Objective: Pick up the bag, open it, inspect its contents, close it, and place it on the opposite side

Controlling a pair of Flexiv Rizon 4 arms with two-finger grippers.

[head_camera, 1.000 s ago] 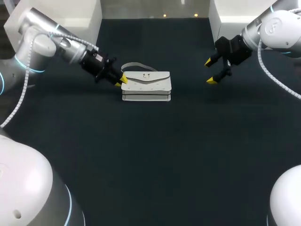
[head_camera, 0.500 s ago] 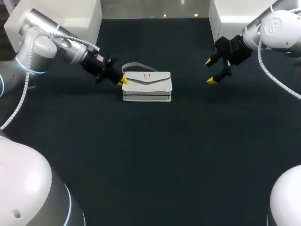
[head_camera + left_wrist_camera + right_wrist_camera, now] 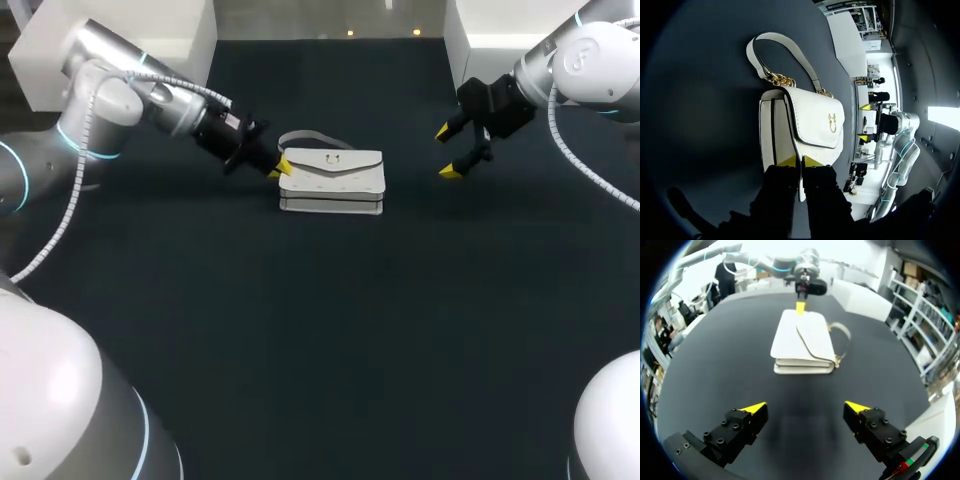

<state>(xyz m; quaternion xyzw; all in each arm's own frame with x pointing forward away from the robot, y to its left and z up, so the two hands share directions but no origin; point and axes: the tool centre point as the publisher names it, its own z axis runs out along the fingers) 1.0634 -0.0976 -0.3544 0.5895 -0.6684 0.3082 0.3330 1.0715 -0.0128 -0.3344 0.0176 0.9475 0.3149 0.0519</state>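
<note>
White leather flap handbag [image 3: 332,180] is lying flat mid-tabletop [image 3: 330,340], flap closed. Left hand [image 3: 282,169] is pinching its end, while right hand [image 3: 447,152] is hovering apart, spread wide. Lifting, opening, inspecting, closing and placing are all looking undone.

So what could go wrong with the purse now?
The left gripper pinches only a thin edge at one end of the white handbag, so it might slip out or tip when lifted. The strap lies loose on the table and could snag. The right gripper is open and away from the bag, so nothing supports the other end.
</note>
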